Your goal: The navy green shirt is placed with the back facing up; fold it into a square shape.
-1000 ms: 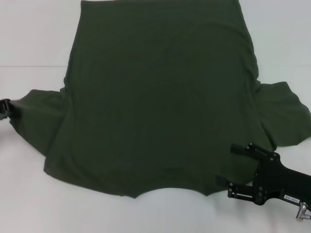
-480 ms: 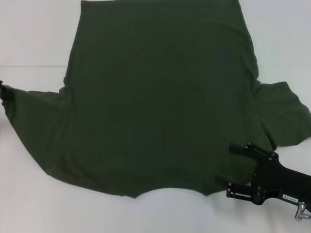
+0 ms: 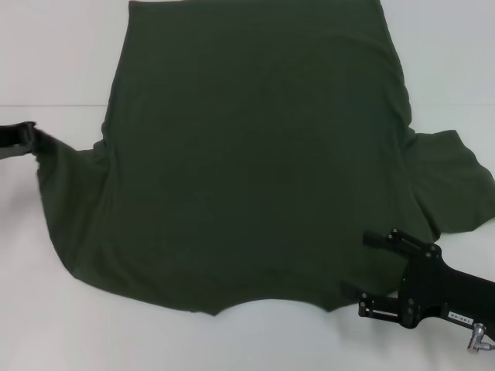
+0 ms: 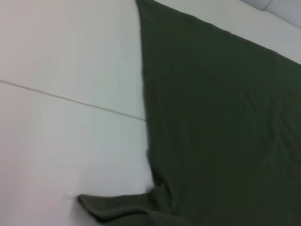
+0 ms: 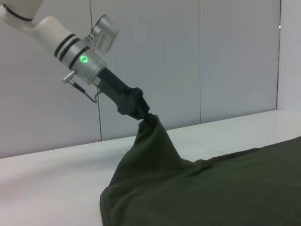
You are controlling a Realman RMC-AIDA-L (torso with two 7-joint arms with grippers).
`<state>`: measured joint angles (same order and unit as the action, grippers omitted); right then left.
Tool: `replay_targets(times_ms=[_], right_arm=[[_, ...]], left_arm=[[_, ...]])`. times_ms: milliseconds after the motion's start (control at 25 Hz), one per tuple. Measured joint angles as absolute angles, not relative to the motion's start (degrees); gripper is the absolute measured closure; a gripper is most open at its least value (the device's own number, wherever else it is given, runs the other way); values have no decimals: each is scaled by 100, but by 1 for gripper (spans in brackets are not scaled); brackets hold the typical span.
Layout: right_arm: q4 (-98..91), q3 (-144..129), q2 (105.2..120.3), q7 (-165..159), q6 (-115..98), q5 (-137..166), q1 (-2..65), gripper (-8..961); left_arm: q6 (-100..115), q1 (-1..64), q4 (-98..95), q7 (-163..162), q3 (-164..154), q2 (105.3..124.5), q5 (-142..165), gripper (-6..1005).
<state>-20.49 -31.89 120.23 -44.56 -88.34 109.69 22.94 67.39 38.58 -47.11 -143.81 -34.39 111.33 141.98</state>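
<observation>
Shirt [image 3: 255,154] sleeve hanging pinched in my closed left claw [image 5: 149,117], my right claw [image 3: 363,267] gaping wide, straddling the shirt's edge.

White tabletop [image 3: 54,309], thin seam line [image 4: 70,100] across it; pale panelled wall [image 5: 188,61] behind.

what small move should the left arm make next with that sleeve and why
Probably carry the sleeve inward over the shirt body. The left gripper is shut on the left sleeve of the navy green shirt and holds it raised off the table, while the right gripper rests open at the shirt's near right edge.
</observation>
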Motion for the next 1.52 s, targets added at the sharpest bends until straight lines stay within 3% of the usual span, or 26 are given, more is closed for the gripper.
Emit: replay_targets(times_ms=[440, 640, 1200, 1440, 1520], right_arm=[[-2003, -3167, 12019, -4456, -8819, 10969, 2310, 11], [-2003, -3152, 12015, -4456, -8835, 10969, 2303, 10], [-2004, -3162, 12014, -4456, -8856, 10969, 2298, 11], [-2004, -3152, 12010, -4456, -8868, 10969, 2285, 10], [-2004, -3148, 12005, -4456, -8871, 10969, 2280, 9]], left_arm=[[6791, 4307, -4873, -14381, -4680, 11759, 14244, 971], [6663, 4352, -4826, -14385, -4913, 11950, 14252, 969], [5608, 3987, -4349, -14493, -4790, 12225, 13913, 963], [5923, 3828, -4223, -14146, -4764, 12181, 13179, 960], [6090, 3817, -4123, -14048, -4734, 12146, 13004, 886]])
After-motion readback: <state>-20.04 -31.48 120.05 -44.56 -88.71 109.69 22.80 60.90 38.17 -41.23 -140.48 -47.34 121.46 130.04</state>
